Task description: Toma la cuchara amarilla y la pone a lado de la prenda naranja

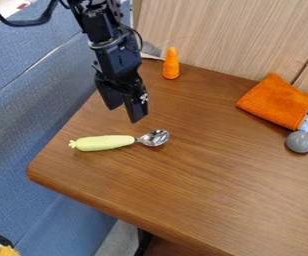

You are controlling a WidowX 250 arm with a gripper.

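While my black two-finger end effector [125,113] hangs over the brown wooden desk [203,175], its fingers are let go and spread apart. I see the spoon with a light yellow handle [106,143] and shiny metal scoop [156,138] lying on the desk, well apart from the fuzzy orange cloth [273,102].

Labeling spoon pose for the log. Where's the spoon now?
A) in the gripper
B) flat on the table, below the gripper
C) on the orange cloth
B: the yellow-handled spoon lies on the wooden table, apart from the gripper.
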